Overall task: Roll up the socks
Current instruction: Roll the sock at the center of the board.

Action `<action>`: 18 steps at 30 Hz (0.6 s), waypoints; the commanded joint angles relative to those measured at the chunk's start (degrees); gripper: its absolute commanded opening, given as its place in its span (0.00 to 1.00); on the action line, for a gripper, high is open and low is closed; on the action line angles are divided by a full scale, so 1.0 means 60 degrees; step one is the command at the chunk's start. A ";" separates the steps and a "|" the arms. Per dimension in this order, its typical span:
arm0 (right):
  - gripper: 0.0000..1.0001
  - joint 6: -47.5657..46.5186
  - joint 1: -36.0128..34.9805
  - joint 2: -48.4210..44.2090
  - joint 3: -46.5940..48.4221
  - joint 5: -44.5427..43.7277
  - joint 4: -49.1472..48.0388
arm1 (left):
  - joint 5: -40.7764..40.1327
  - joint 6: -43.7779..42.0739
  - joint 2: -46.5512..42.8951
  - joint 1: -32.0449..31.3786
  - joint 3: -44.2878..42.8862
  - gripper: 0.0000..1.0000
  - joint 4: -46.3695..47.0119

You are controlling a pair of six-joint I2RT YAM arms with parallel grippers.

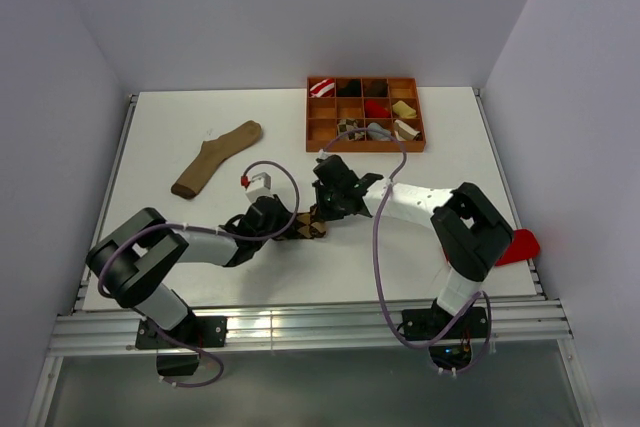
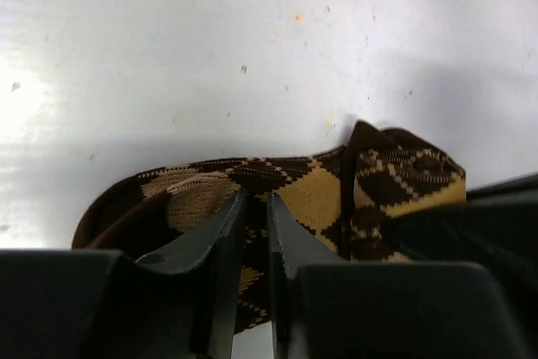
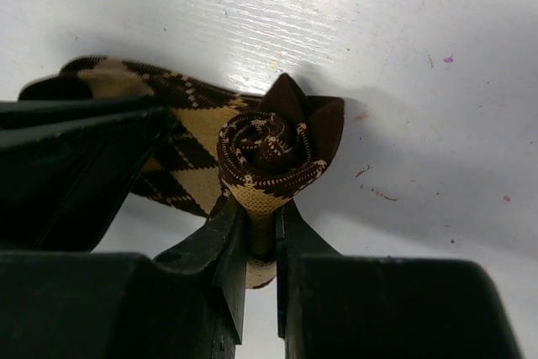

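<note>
Two arms: both are down at one argyle sock (image 1: pixel 312 224), one at each end of it.
Grip of the right end effector (image 3: pixel 262 212): narrow, with the jaws pinched on the roll (image 3: pixel 271 153), the wound-up end of the sock. The spiral faces this wrist's camera, so the roll's axis points back along the fingers.
Grip of the left end effector (image 2: pixel 256 203): also narrow, with only a slit between the jaws. It sits over the flat part of the sock, away from the roll. Fabric shows in the slit, but I cannot tell whether it is pinched or only pressed.
Long axis of the sock: from the roll, the unwound length runs straight toward the left end effector, flat on the worktop (image 1: pixel 200 112).
Nearer arm: the right arm touches the roll; the left arm is at the flat end opposite it.
Coming move, as I judge it: winding has to travel from the roll toward the left end effector, across the roll's axis. The left would likely need to hold the fabric taut and then give way.
Risk: the outer layer of the roll looks loose and could spring open if the pinch slackens.
Beyond the roll: a compartment tray (image 1: pixel 365 147) with small coloured bundles lies near, on the far side. A long tan sock (image 1: pixel 215 159) is well apart on the left arm's side.
</note>
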State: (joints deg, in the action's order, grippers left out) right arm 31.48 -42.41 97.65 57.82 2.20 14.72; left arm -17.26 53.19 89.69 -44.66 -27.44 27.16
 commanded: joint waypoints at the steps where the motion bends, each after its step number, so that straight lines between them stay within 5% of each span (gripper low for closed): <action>1: 0.00 -0.0882 -0.0284 0.0161 0.0557 -0.0995 0.1573 | -0.0786 -0.0647 0.0739 0.0164 -0.0070 0.22 -0.1069; 12: 0.00 -0.1278 -0.0651 0.1230 0.1583 -0.1142 0.2658 | -0.0903 -0.1305 0.0974 0.0632 -0.0202 0.25 -0.0470; 18: 0.00 -0.0898 -0.0812 0.1933 0.2198 -0.1362 0.3434 | -0.0362 -0.1482 0.0596 0.0633 0.0295 0.41 0.0687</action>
State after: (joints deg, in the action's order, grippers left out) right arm 26.00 -46.44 105.89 70.15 -3.11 26.00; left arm -17.45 47.68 93.41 -42.19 -28.91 33.34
